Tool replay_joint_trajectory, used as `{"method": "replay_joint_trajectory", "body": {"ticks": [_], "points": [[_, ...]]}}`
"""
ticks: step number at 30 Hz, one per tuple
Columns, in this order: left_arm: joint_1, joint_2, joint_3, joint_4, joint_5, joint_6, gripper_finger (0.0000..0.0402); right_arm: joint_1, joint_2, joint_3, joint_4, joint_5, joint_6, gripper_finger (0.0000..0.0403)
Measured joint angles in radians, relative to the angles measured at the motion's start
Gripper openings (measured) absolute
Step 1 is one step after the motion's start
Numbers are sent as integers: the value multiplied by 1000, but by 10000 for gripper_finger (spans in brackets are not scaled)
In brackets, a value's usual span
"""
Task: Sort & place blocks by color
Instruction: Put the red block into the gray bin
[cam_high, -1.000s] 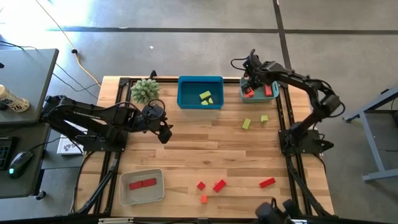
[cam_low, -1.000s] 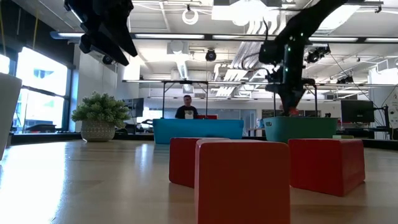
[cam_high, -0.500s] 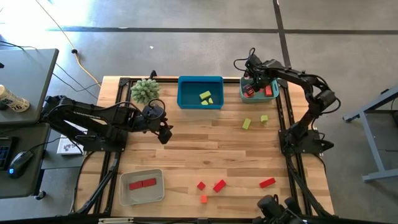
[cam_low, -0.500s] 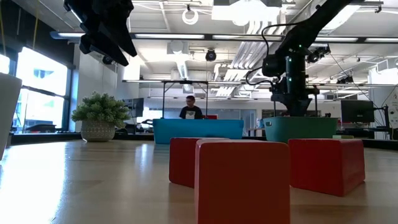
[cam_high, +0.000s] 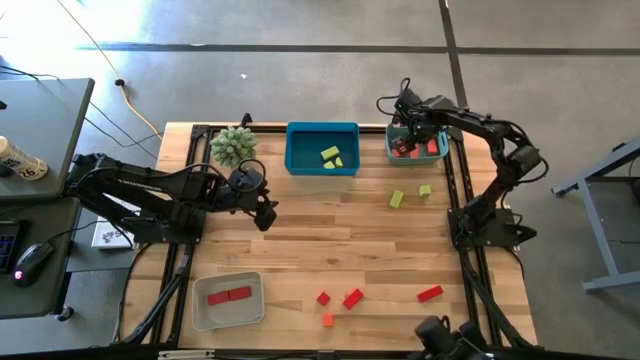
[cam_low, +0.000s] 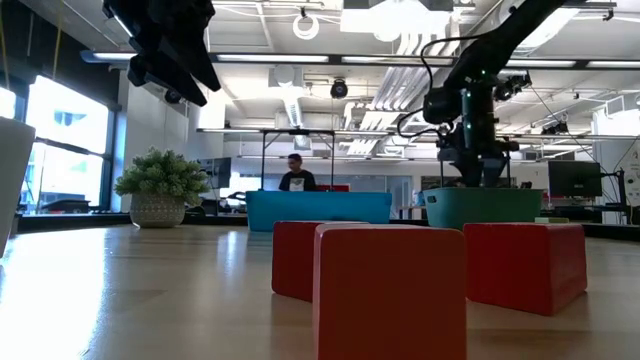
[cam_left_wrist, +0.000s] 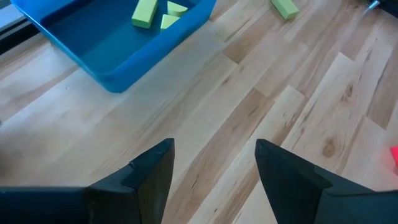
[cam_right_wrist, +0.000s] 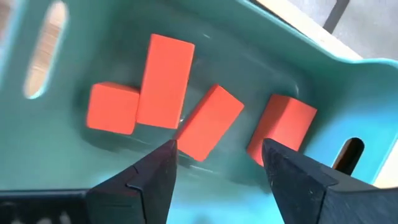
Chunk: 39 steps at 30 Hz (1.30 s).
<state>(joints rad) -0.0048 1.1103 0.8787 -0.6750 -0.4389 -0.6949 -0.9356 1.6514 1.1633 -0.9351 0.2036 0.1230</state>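
Since a second ago the right gripper (cam_high: 409, 134) has spread its fingers, which now stand apart and empty over the teal tray (cam_high: 437, 158) at the table's far right corner; four orange blocks (cam_right_wrist: 209, 122) lie loose on that tray's floor just beyond the fingertips, the two middle ones touching, their long axes slanted at different angles. Beside it along the far edge sits the blue tray (cam_high: 322, 165) with three yellow-green blocks (cam_high: 331, 156), and the potted plant (cam_high: 233, 145) stands toward the far left corner. The left gripper (cam_high: 263, 215) hangs above bare wood left of the table's (cam_high: 300, 240) middle, fingers apart with nothing between them, and open boards lie all around it. Two more yellow-green blocks (cam_high: 397, 199) lie near the right edge, in front of the teal tray and well apart from both trays. Near the front edge three red blocks (cam_high: 352, 298) cluster close together, and a red bar (cam_high: 430, 293) lies toward the right, slanted. The grey tray (cam_high: 228, 318) at the front left corner holds two red blocks (cam_high: 230, 295) lying end to end, parallel to the front edge.
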Motion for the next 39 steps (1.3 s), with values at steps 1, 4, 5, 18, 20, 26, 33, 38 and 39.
{"method": "replay_joint_trajectory", "body": {"ticks": [1, 4, 5, 18, 20, 26, 33, 38, 39], "points": [[0, 0, 0, 0, -5, 0, 214, 0, -10, 0, 0, -7, 3, 222], [0, 0, 0, 0, -18, 0, 217, 12, -53, 0, 0, -20, 27, 223], [1, 0, 0, 0, -23, 0, 220, 20, -73, 0, 1, -20, 34, 223], [42, 0, 0, 48, 24, -28, 272, 226, -344, 0, 12, -66, 203, 224], [29, 1, 0, 111, 52, -1, 272, 268, -374, 0, 13, -63, 242, 224], [-26, 29, 0, 328, 111, 149, 269, 393, -427, 0, 13, -61, 376, 224], [-109, 85, 0, 459, 194, 329, 269, 559, -428, 0, 21, -50, 580, 224], [-178, 145, 0, 555, 271, 461, 269, 669, -428, 0, 20, -8, 684, 224], [-192, 160, 0, 575, 274, 490, 269, 690, -428, 0, 20, 3, 707, 224]]}}
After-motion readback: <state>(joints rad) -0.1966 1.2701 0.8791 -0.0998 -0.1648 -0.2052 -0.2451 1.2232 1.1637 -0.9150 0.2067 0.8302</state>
